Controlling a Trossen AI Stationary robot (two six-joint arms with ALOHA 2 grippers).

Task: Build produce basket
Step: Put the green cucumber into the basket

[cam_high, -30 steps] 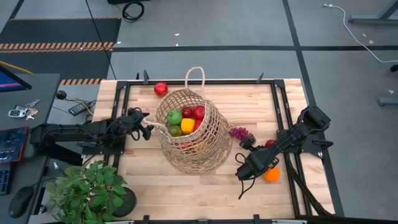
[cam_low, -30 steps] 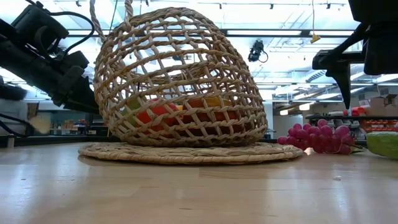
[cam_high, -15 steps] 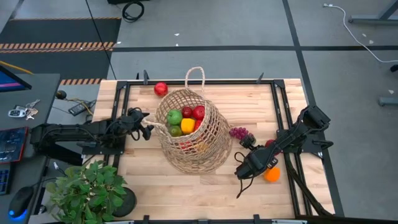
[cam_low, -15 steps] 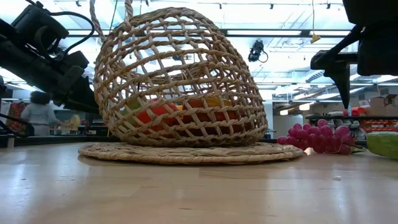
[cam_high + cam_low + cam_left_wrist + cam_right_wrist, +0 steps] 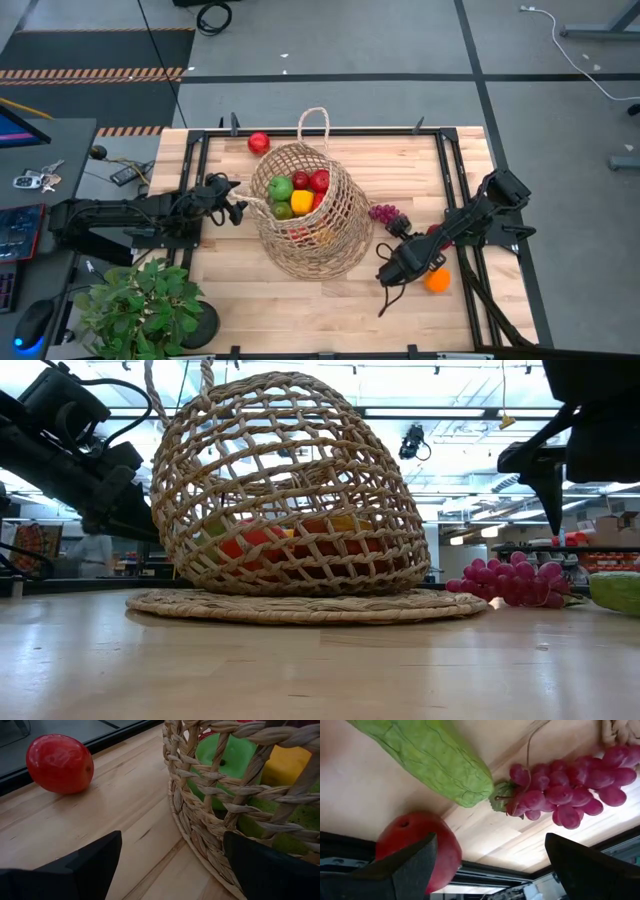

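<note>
L gripper (image 5: 236, 207) sits open & empty just beside the basket (image 5: 335, 235) rim, waiting. Basket mid-table, standing upright, already holding several pcs of produce (image 5: 300, 192). One red fruit (image 5: 259, 143) lies loose at the far edge. R gripper (image 5: 392, 268) hangs open, nothing held, over grapes (image 5: 384, 213), a red apple (image 5: 417, 847) & a green piece (image 5: 427, 757); orange (image 5: 437, 281) beside it. Step, I'd say: picking the next piece. Next move: lower, centre on one item, close.

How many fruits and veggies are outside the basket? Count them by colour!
Red: 2 (red fruit, red apple)
Purple: 1 (grapes)
Orange: 1 (orange)
Green: 1 (green vegetable)
Total: 5 in view
</note>
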